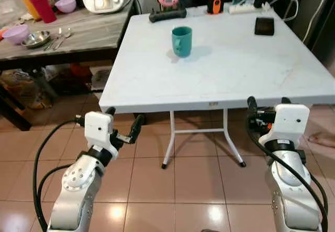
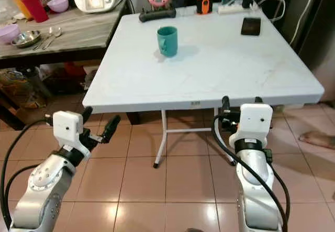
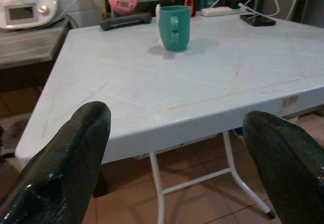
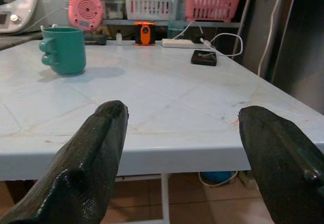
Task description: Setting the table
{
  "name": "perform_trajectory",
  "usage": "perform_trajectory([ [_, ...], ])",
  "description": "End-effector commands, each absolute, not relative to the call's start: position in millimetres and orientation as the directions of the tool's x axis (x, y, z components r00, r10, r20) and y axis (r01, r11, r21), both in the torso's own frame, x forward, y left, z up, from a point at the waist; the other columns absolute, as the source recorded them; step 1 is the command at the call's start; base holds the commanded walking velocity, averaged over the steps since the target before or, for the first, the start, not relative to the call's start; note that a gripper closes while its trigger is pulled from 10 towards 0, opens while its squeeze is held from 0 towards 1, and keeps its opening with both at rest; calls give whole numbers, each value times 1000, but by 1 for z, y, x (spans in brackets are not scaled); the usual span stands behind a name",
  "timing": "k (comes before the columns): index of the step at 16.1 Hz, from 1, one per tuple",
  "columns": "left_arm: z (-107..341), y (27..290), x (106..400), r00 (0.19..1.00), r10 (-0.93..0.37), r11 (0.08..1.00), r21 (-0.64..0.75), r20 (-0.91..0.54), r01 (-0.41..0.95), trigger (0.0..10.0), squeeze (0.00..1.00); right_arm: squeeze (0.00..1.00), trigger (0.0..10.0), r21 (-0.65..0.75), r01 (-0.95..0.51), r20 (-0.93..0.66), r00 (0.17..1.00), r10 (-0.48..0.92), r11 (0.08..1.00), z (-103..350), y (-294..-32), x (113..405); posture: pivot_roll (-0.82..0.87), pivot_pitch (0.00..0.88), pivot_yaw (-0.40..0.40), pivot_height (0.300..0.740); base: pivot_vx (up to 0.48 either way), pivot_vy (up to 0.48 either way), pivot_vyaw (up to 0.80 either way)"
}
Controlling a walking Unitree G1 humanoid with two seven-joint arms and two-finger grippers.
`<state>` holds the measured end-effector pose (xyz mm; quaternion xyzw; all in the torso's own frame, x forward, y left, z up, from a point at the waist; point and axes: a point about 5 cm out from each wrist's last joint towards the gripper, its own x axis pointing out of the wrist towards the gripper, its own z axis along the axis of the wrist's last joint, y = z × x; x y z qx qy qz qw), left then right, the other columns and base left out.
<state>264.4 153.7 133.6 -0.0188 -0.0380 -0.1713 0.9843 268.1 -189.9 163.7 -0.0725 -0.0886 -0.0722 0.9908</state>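
Table-setting looks barely begun: one teal mug [image 1: 181,41] stands on the white table [image 1: 225,80], far side. Left gripper [image 1: 124,121] and right gripper [image 1: 267,103] hover spread and empty just short of the near edge, apparently awaiting something to carry.

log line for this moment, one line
stage: facing table | left end effector: open, empty, short of table edge | right end effector: open, empty, at table edge | mug: upright on table | spoons: side counter
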Motion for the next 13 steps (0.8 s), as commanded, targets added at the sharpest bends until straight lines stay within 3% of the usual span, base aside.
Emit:
perform_trajectory([
  [1,136,159,264,941,-329,943,-12,79,331,10000,0,0,10000,-124,145,196,973,-119,982,165,-186,269,-193,86,100,740,480,0,0],
  [9,135,155,262,931,-358,932,-26,71,361,10000,0,0,10000,-123,123,211,973,-95,985,171,-182,276,-194,96,104,740,480,0,0],
  [13,134,153,262,931,-360,932,-29,66,362,10000,0,0,10000,-138,36,233,972,-3,990,176,-169,280,-196,99,100,740,480,0,0],
])
